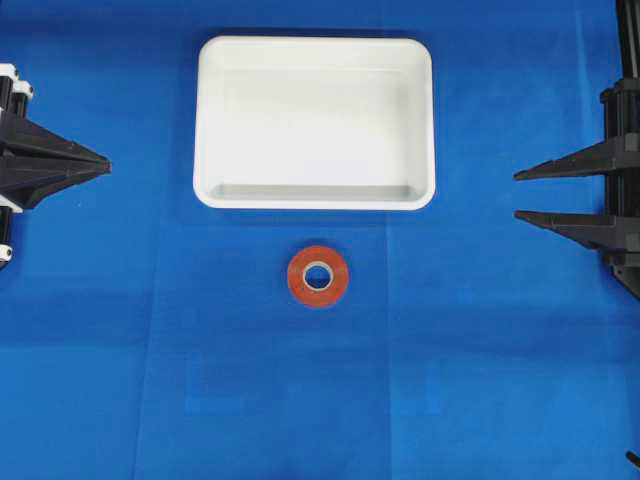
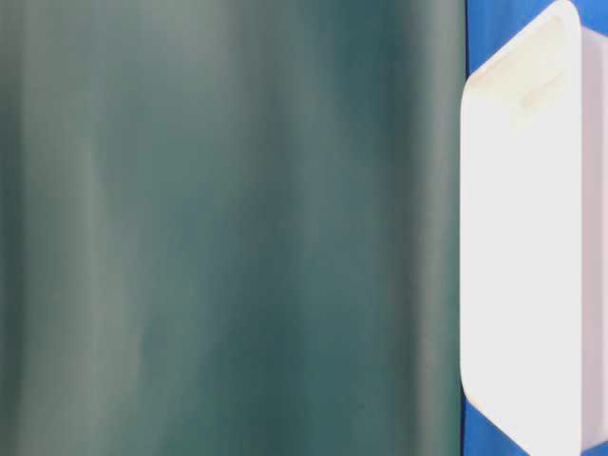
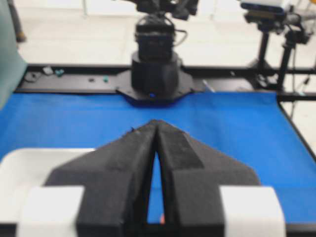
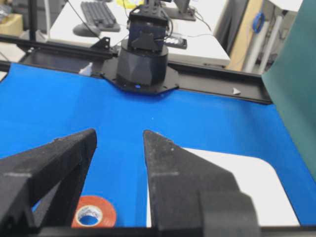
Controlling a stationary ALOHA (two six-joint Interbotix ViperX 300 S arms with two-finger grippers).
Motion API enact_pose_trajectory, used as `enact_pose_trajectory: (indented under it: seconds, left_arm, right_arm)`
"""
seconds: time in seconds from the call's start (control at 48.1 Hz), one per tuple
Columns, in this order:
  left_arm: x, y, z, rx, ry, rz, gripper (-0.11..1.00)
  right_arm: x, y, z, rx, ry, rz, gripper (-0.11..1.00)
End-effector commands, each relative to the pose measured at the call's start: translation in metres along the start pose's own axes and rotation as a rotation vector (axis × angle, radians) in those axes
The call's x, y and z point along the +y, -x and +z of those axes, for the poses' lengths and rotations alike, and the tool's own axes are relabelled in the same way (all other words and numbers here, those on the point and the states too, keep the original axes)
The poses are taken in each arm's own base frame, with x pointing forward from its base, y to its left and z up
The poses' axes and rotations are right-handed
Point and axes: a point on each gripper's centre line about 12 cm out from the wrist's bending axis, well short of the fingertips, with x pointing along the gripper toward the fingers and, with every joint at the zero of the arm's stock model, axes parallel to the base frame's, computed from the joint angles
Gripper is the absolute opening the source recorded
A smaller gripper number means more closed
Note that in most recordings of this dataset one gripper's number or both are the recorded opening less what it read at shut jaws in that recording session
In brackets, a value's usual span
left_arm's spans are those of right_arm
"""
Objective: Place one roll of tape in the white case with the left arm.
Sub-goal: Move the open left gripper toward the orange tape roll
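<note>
The roll of tape [image 1: 318, 276] is an orange-red ring with a pale core. It lies flat on the blue cloth, just in front of the white case [image 1: 315, 203], which is empty. My left gripper [image 1: 105, 163] is shut and empty at the far left edge, level with the case and well away from the tape. In the left wrist view its fingertips [image 3: 157, 123] meet, with the case [image 3: 29, 163] at lower left. My right gripper [image 1: 516, 196] is open and empty at the far right. In the right wrist view [image 4: 118, 133] the tape [image 4: 94, 212] shows low between the fingers and the case [image 4: 247, 182] at lower right.
A dark green backdrop [image 2: 228, 228] fills most of the table-level view, with the case [image 2: 522, 237] at its right. The opposite arm bases stand at the table ends [image 3: 155, 74] [image 4: 143, 59]. Blue cloth covers the table.
</note>
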Motion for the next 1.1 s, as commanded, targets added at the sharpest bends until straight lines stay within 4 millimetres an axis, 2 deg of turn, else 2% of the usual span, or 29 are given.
enact_pose_trajectory:
  seconds: [0.0,0.166,0.291,0.458,0.666,0.77,0.957,0.999,1.082]
  left_arm:
    - [-0.002,-0.003,-0.003,0.032,-0.016,-0.012,0.0]
    - [-0.013,-0.007,-0.006,0.048,0.003,-0.064,0.0]
    - [-0.026,-0.016,-0.009,0.054,0.011,-0.123,0.0]
    - [-0.039,-0.035,-0.017,0.041,0.028,-0.169,0.0]
    - [-0.046,-0.07,-0.032,0.099,0.07,-0.174,0.03]
    - [-0.051,-0.091,-0.041,0.152,0.104,-0.174,0.26]
    - [-0.061,-0.134,-0.068,0.348,0.149,-0.156,0.81]
    - [-0.063,-0.143,-0.075,0.408,0.153,-0.15,0.87]
    - [-0.067,-0.161,-0.088,0.522,0.151,-0.135,0.87]
  right_arm:
    - [-0.002,-0.004,0.011,-0.021,0.004,-0.01,0.0]
    - [-0.005,-0.009,0.005,0.025,0.005,-0.025,-0.1]
    - [-0.007,-0.01,0.005,0.028,0.006,-0.034,-0.11]
    - [-0.009,-0.009,0.005,0.029,0.005,-0.045,-0.11]
    - [-0.009,-0.009,0.004,0.034,0.007,-0.045,-0.11]
    - [-0.01,-0.01,0.003,0.038,0.008,-0.046,-0.11]
    - [-0.011,-0.009,0.001,0.055,0.01,-0.05,-0.11]
    - [-0.011,-0.009,0.0,0.062,0.01,-0.052,-0.11]
    - [-0.011,-0.009,-0.002,0.074,0.009,-0.052,-0.11]
